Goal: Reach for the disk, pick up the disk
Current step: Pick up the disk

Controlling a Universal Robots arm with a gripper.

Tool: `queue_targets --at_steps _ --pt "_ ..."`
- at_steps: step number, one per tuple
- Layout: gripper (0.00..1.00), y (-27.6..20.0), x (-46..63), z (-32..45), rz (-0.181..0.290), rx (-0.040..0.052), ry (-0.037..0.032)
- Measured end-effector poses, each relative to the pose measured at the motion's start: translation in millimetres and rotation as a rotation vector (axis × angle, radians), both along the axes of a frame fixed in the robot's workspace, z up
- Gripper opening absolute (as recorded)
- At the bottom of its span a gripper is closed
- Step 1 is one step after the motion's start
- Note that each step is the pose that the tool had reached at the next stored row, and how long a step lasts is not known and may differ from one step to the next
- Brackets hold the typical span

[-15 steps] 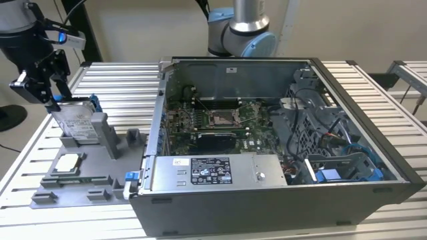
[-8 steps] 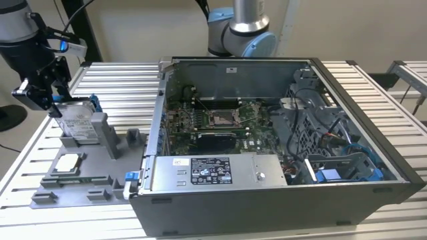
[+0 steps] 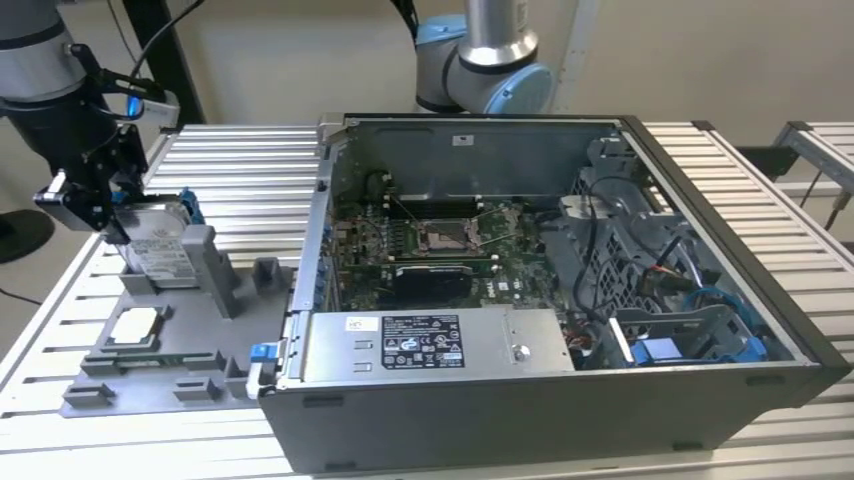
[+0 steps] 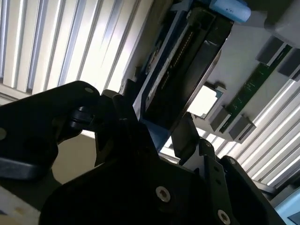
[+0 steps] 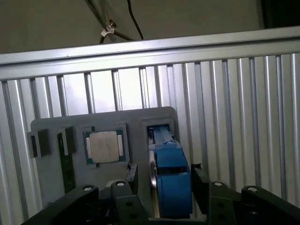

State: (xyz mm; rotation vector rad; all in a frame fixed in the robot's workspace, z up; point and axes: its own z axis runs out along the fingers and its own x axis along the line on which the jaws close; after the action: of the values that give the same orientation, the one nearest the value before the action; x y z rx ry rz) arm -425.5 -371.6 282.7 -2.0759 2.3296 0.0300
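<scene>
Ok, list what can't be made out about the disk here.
Disk upper corner: exterior view, behind the gripper.
Disk bottom: exterior view, sunk in the grey holder.
Disk face: first wrist view, seen edge-on.
Disk near end: second wrist view, covered by the gripper's dark body.

Free: bare slats of the counter [image 3: 240, 160] behind the grey fixture tray [image 3: 174, 372], and open air above them.
Obstacles: grey upright holder [image 3: 203, 262] touching the disk [image 3: 158, 250]; the hand [image 3: 120, 215] takes up the space over the disk; open computer case [image 3: 561, 300] walls off the exterior view's right; CPU chip [image 3: 136, 325] lies flat on the tray, nearer the camera.
</scene>
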Motion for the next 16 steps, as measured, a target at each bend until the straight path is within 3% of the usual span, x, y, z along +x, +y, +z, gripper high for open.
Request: queue_targets --at_steps 12,16 --pt "1.0 0.0 0.0 -21.4 0.002 0.0005 0.0002" --pt "1.0 0.0 0.0 -22.9 0.002 0.0017 0.0006"
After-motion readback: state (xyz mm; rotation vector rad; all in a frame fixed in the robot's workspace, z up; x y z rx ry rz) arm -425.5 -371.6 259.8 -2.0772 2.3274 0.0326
